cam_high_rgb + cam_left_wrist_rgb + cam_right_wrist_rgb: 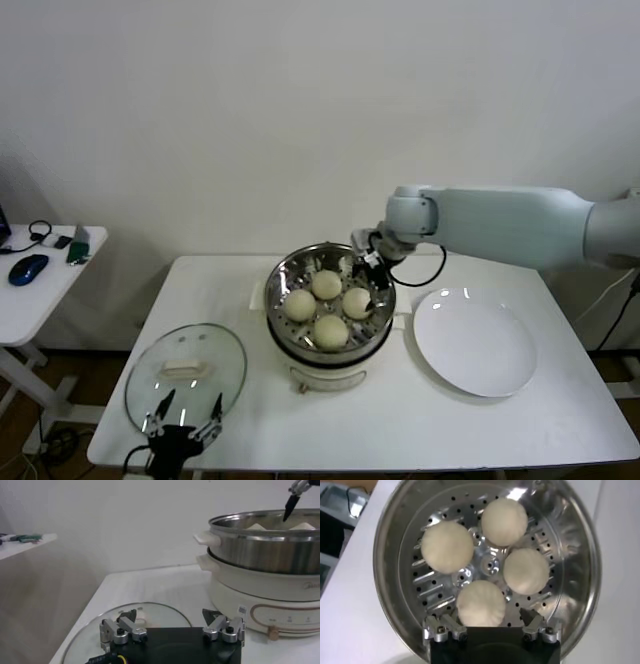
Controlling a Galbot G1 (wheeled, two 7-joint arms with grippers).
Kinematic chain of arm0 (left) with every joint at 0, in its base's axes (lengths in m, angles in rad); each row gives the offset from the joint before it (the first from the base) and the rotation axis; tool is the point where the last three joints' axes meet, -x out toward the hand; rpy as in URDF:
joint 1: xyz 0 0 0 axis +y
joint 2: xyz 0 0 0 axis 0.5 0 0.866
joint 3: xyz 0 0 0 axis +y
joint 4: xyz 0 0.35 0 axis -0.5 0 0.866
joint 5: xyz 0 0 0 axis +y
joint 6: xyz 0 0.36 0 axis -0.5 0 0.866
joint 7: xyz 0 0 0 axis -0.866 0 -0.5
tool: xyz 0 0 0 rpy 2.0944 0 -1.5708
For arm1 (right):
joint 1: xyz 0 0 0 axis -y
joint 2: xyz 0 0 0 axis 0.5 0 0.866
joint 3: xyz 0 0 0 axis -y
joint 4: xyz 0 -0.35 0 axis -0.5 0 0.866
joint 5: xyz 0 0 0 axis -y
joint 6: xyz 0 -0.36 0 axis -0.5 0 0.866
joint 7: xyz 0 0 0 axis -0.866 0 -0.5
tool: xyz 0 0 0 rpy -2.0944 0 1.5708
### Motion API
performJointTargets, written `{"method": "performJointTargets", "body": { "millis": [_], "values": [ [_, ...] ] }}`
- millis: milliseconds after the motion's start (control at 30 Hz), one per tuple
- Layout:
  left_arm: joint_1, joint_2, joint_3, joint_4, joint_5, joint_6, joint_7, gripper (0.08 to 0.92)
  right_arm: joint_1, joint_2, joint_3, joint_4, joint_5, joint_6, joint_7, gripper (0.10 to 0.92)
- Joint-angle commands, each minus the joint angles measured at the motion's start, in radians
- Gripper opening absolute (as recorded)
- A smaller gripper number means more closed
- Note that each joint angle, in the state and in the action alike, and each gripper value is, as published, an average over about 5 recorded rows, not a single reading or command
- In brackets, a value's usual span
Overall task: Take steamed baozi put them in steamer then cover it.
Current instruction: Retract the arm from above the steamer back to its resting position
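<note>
Baozi, all four, sit in the steamer; open, empty right gripper hovers above, open left gripper by the unplaced glass lid.

The steamer runs off the right edge in the left wrist view; its wall hides most of the buns.

Steamer: round shiny steel pot on white base, uncovered, upright at table centre. Steamed baozi: four smooth off-white buns, clustered on the perforated tray inside, close together around its middle.
</note>
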Motion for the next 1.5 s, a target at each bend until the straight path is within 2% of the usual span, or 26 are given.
{"method": "performJointTargets", "body": {
  "millis": [33,133,267,400,567,733,867,967,1133,1367,1500],
  "values": [
    [-0.001,0.003,0.002,-0.011,-0.005,0.005,0.001,0.823,0.087,-0.082,0.069,-0.019,0.116,0.024,-0.066,0.822],
    [-0.003,0.008,0.002,-0.020,-0.020,0.004,0.003,0.823,0.106,-0.164,0.107,0.009,0.203,-0.008,0.018,0.823],
    [-0.012,0.022,-0.006,-0.023,-0.034,0.002,0.014,0.823,-0.030,-0.310,0.305,0.075,0.325,-0.043,0.352,0.823],
    [-0.038,0.030,-0.009,-0.013,-0.034,-0.011,0.015,0.823,-0.339,-0.466,0.674,0.136,0.300,-0.032,0.640,0.823],
    [-0.085,0.044,-0.008,0.010,-0.035,-0.047,0.017,0.823,-0.838,-0.583,1.180,0.230,0.234,-0.019,0.817,0.823],
    [-0.117,0.071,-0.018,0.041,-0.010,-0.121,0.018,0.823,-1.496,-0.588,1.779,0.334,0.108,0.065,0.812,0.823],
    [-0.134,0.080,-0.022,0.069,0.036,-0.171,0.018,0.823,-1.939,-0.461,2.171,0.412,0.006,0.167,0.773,0.823],
    [-0.134,0.086,-0.015,0.073,0.049,-0.189,0.017,0.823,-2.137,-0.341,2.311,0.441,-0.040,0.258,0.743,0.823],
    [-0.136,0.096,-0.008,0.084,0.103,-0.214,0.016,0.823,-2.333,-0.176,2.401,0.455,-0.064,0.408,0.712,0.823],
    [-0.132,0.119,-0.007,0.092,0.136,-0.248,0.002,0.823,-2.442,0.007,2.386,0.431,-0.100,0.613,0.660,0.823],
    [-0.123,0.146,-0.021,0.103,0.360,-0.283,-0.079,0.823,-2.483,0.079,2.368,0.425,-0.102,0.700,0.643,0.823]
  ]
}}
